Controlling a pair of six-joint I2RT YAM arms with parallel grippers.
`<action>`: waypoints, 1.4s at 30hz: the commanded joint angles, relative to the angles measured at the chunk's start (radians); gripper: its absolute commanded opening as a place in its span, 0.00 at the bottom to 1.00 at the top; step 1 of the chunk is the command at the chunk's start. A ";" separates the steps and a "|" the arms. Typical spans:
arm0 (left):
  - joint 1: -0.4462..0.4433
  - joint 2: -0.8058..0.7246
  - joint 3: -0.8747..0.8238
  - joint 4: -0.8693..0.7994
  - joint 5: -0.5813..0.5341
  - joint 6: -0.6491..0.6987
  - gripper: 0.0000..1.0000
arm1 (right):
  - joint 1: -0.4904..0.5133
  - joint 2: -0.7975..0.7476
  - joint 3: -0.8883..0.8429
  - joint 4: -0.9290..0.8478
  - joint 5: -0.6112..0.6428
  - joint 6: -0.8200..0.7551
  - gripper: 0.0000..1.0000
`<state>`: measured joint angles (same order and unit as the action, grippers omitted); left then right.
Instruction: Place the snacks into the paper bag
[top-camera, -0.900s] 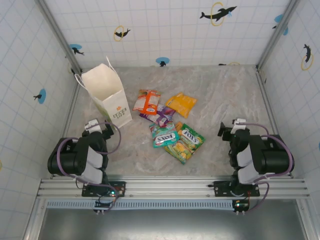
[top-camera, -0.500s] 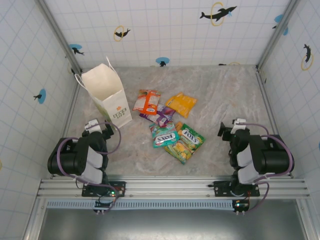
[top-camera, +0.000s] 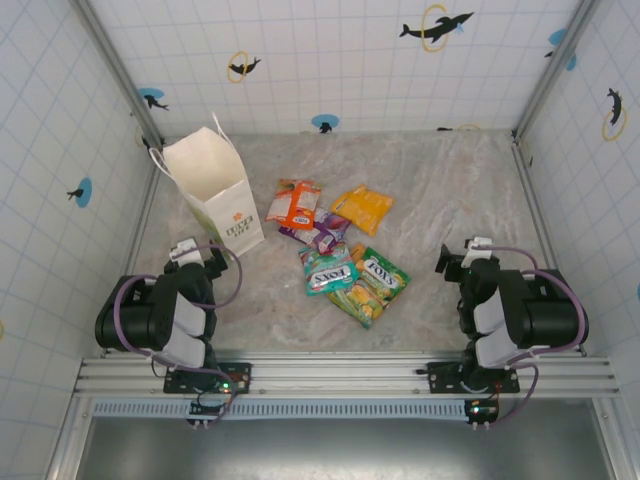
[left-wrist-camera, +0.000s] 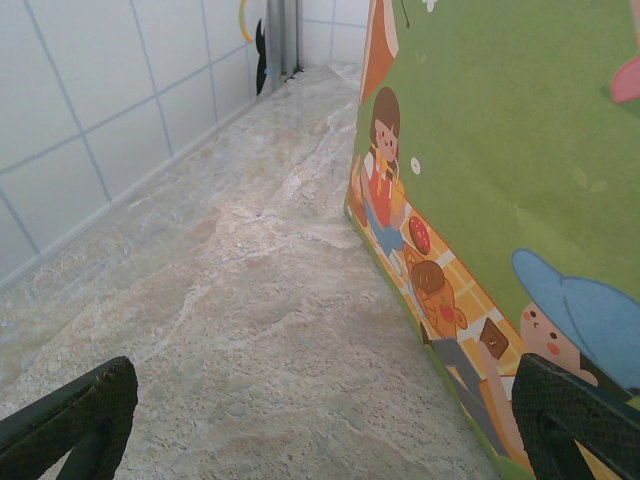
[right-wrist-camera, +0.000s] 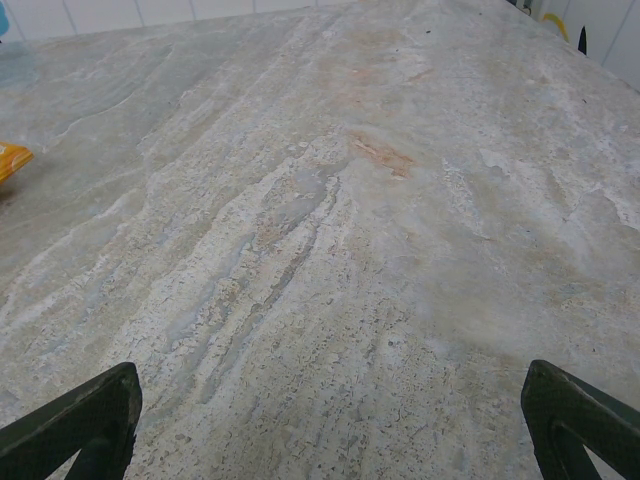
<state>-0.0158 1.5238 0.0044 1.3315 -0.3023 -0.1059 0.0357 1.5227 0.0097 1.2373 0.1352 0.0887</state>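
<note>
The left fingers (left-wrist-camera: 70, 415) spread wide, empty: bare bench (left-wrist-camera: 230, 300) ahead-left up to the tiled wall (left-wrist-camera: 100, 100), the upright paper bag (left-wrist-camera: 500, 200), its side green with cartoon children, close ahead-right. The right fingers (right-wrist-camera: 75, 415), equally wide, face open bench; glossy snacks (top-camera: 335, 250) lie clustered ahead-left of them.

A marbled grey-beige surface (top-camera: 450, 200) is closed in on three sides by white tiled walls (top-camera: 330, 60) under soft, even light. Behind the surface, the far wall carries black dolphin decals (top-camera: 437, 25) on yellow rings or blue spots. Metal posts (top-camera: 115, 70) stand at the surface's far corners, and an aluminium rail (top-camera: 340, 375) runs along its near edge.
</note>
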 joint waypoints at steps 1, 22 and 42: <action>0.008 -0.009 -0.028 0.003 0.014 -0.006 0.98 | 0.004 -0.006 -0.014 0.025 0.015 -0.009 1.00; 0.007 -0.008 -0.029 0.003 0.013 -0.007 0.98 | 0.004 -0.006 -0.013 0.025 0.016 -0.009 1.00; -0.007 -0.318 0.123 -0.585 0.015 -0.055 0.98 | 0.023 -0.062 0.003 -0.032 -0.035 -0.059 1.00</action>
<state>-0.0185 1.2762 0.0883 0.9741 -0.3061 -0.1303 0.0395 1.5097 0.0097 1.2289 0.1246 0.0765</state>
